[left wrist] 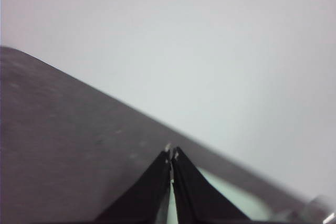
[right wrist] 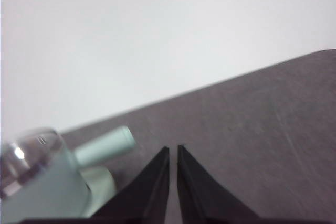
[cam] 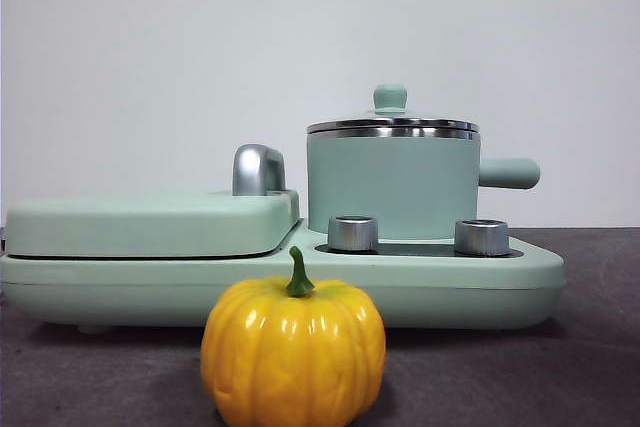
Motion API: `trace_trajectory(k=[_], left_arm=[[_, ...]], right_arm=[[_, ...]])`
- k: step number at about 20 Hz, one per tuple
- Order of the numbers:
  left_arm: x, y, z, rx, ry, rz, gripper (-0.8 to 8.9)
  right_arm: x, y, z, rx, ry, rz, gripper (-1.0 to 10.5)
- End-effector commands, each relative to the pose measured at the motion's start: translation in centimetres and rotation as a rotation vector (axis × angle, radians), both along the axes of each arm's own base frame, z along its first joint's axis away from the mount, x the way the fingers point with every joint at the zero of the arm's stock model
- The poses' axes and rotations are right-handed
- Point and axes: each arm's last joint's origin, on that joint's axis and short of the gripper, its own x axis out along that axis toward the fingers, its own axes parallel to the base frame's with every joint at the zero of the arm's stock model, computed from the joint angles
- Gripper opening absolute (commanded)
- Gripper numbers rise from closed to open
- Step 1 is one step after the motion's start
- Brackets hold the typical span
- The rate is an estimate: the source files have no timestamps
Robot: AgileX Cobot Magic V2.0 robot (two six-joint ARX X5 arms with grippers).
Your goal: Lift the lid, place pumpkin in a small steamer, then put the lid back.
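The pumpkin (cam: 293,355) stands alone on the dark desk (cam: 590,347) just in front of the long green appliance base (cam: 520,287), with bare desk to either side, while the small steamer (cam: 392,185) sits on the base's right end with the lid (cam: 392,125) on its rim. Neither arm enters the front view. The left pincer (left wrist: 171,153) points level, pressed together, short of the desk's far edge, and the right pincer (right wrist: 173,149), tips nearly touching and empty, points level, well back from the steamer's side handle (right wrist: 105,146).
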Motion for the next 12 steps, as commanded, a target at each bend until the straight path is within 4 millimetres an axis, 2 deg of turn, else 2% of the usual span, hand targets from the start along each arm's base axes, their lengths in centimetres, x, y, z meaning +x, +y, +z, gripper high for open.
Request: trace_trajectory(k=[1, 7, 12], left_arm=[[0.0, 0.1, -0.1, -0.2, -0.002, -0.005, 0.09], [-0.2, 0.0, 1.0, -0.213, -0.034, -0.036, 0.1], [-0.9, 0.0, 2.8, -0.16, 0.023, -0.05, 0.11]], right_arm=[[-0.2, 0.0, 0.9, 0.055, -0.059, 0.015, 0.2], [-1.1, 0.0, 4.1, 0.055, -0.124, 0.018, 0.1], [-2.2, 0.0, 6.8, 0.013, -0.039, 0.011, 0.1]])
